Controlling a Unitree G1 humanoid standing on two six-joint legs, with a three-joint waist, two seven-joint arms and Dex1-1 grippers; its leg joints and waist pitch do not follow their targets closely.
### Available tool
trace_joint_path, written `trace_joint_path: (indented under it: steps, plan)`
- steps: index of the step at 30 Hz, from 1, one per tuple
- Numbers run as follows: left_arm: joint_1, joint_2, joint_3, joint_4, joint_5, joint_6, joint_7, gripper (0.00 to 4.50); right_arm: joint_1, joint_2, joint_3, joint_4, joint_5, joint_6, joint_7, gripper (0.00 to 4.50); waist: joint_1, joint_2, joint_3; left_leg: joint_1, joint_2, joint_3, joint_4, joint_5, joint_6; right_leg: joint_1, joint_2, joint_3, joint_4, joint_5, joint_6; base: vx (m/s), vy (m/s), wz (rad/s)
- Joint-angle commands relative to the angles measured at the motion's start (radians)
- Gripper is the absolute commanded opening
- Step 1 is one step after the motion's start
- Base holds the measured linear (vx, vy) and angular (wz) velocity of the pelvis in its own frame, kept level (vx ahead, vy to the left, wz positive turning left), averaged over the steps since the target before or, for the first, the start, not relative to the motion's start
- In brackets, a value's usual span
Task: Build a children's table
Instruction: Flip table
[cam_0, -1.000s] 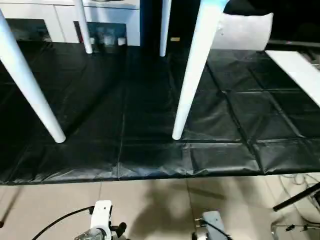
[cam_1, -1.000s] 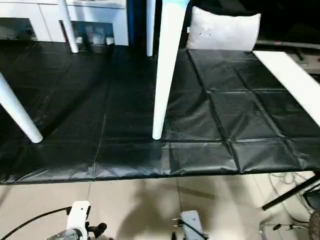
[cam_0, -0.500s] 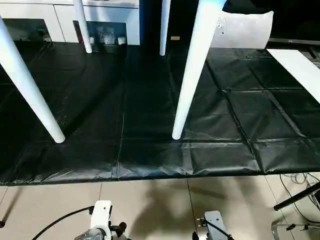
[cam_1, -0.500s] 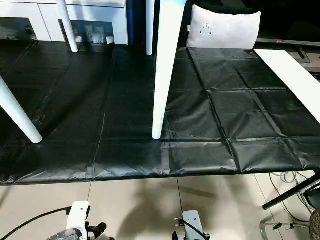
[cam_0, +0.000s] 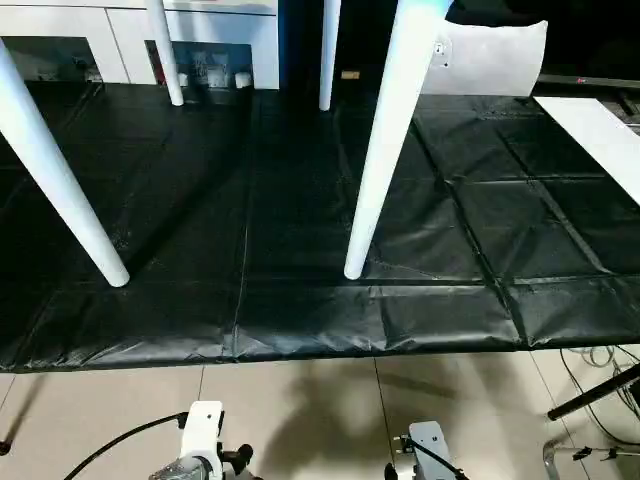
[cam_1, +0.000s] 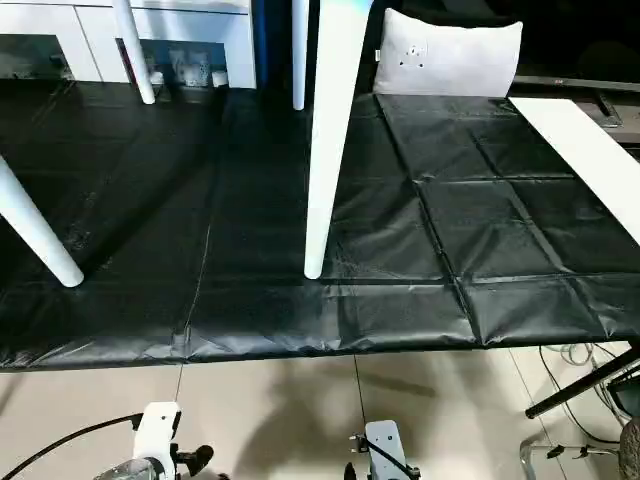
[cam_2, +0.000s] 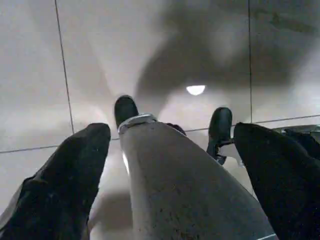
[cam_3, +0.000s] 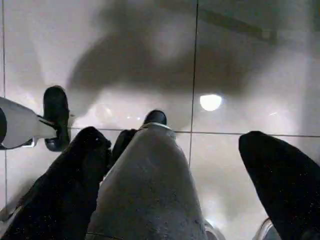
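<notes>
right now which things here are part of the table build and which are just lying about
Part of the job:
- children's table, standing on its four white legs
- black sheet under it

Lying about:
- pillow
- white cabinet
- white board
- stand and cables

Four white tapered tubular plastic legs stand on one black creased plastic sheet (cam_0: 300, 200): lower left (cam_0: 60, 180), centre (cam_0: 385, 140), upper left (cam_0: 166, 55), upper centre (cam_0: 329, 55). One pale grey pillow (cam_0: 495, 62), upper right.
</notes>
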Motion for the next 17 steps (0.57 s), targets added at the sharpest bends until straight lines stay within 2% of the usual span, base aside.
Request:
trace_joint_path:
  steps: [1, 17]
  plan:
    - [0.013, -0.006, -0.005, 0.018, 0.008, 0.009, -0.001, 4.42, 0.020, -0.002, -0.006, 0.026, -0.006, 0.022, 0.003, 4.50, -0.005, 0.012, -0.023, 0.010, 0.094, -0.035, -0.094, -0.286, 0.019, 0.018, -0.113, 0.080, -0.091, -0.160, -0.204, 0.000, 0.000, 0.00]
    - [0.013, -0.006, -0.005, 0.018, 0.008, 0.009, -0.001, 4.42, 0.020, -0.002, -0.006, 0.026, -0.006, 0.022, 0.003, 4.50, -0.005, 0.013, -0.021, 0.009, 0.094, -0.035, -0.095, -0.290, 0.017, 0.016, -0.114, 0.081, -0.093, -0.169, -0.203, 0.000, 0.000, 0.00]
